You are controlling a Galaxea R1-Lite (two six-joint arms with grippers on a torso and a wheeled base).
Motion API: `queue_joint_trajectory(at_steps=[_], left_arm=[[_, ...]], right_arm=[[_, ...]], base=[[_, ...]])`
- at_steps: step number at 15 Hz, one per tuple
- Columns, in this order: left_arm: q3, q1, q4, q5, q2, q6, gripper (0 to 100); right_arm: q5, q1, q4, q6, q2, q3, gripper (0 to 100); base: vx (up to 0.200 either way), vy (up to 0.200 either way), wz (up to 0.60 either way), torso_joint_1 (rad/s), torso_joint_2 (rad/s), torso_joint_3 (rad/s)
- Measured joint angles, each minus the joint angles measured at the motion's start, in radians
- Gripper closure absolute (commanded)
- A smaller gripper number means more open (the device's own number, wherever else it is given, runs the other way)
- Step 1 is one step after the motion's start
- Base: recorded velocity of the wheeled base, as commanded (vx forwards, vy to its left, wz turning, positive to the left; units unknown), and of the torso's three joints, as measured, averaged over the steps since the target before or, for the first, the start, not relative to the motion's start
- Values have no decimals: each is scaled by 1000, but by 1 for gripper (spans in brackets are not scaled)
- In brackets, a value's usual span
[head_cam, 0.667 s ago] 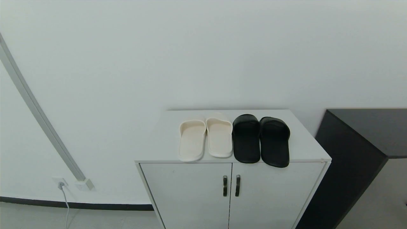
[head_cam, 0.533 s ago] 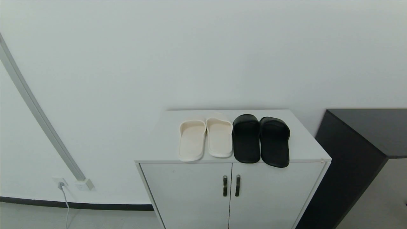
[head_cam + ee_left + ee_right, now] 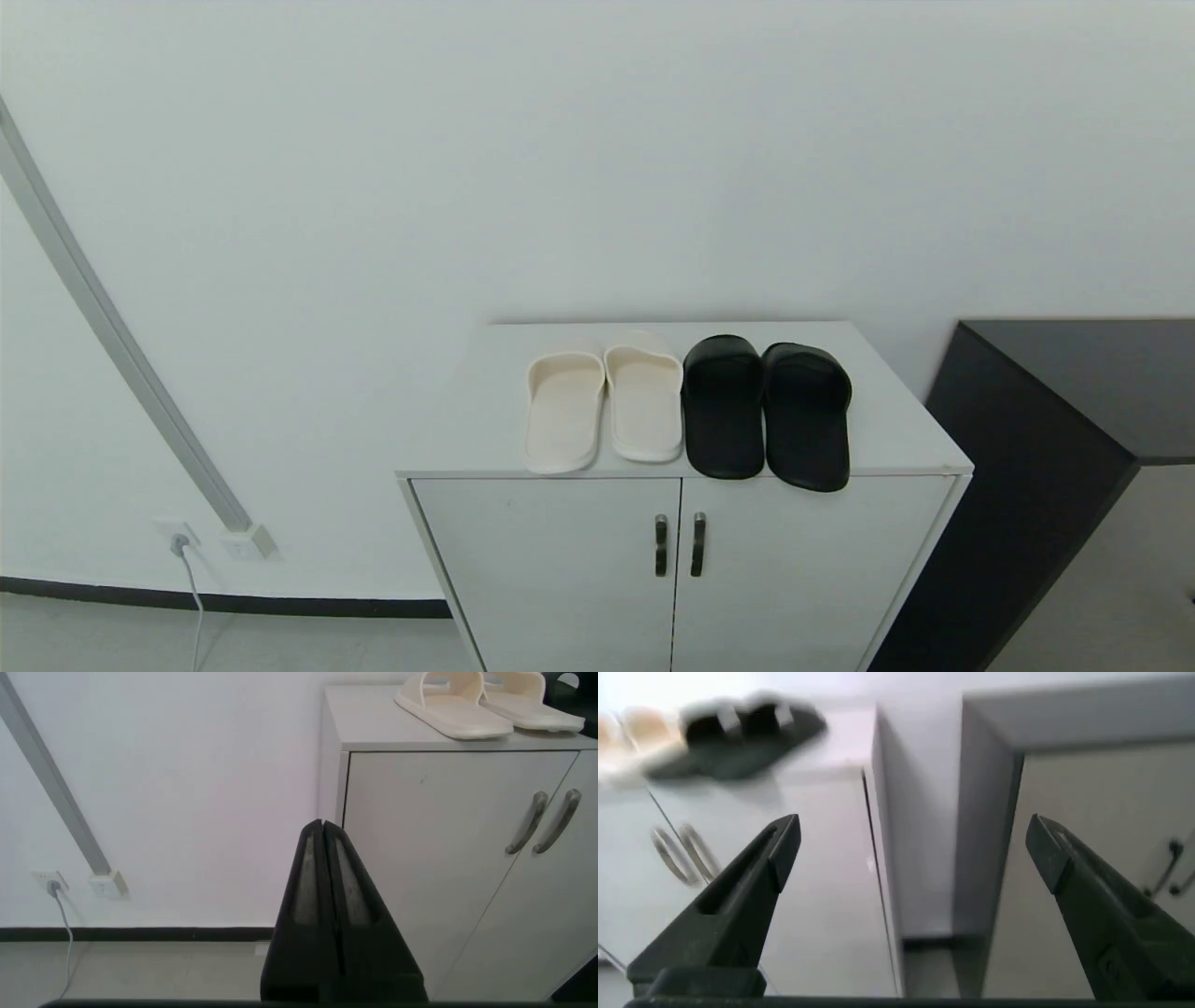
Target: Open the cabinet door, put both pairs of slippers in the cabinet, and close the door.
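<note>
— Two end effectors to check: how do they stand?
— The left end effector has its fingers pressed together on nothing. The right end effector is spread wide, also empty. Both hang short of the cabinet, touching nothing.
— And the slippers?
— The cream pair and the black pair sit side by side on its top, in the lower middle of the head view, heels at the front edge. Below them both doors are shut, the two handles just beside each other at the seam.
— Anything shifted over the last moment?
— Nothing; the head view matches its earlier pictures. I'd judge the task is at its very start: a door handle comes first, and no slipper is stowed yet.
</note>
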Motion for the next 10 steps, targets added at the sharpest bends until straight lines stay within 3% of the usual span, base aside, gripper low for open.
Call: queue_joint_trajectory(at_steps=[3, 7, 10], left_arm=[[0, 0, 0, 3, 0, 0, 100], [0, 0, 0, 8, 0, 1, 100], [0, 0, 0, 7, 0, 2, 100]], right_arm=[[67, 34, 33, 37, 167, -118, 0], [117, 117, -179, 77, 539, -154, 0], [97, 206, -332, 93, 774, -191, 0]], base=[[0, 0, 0, 0, 0, 0], [0, 0, 0, 0, 0, 0], [0, 0, 0, 0, 0, 0]])
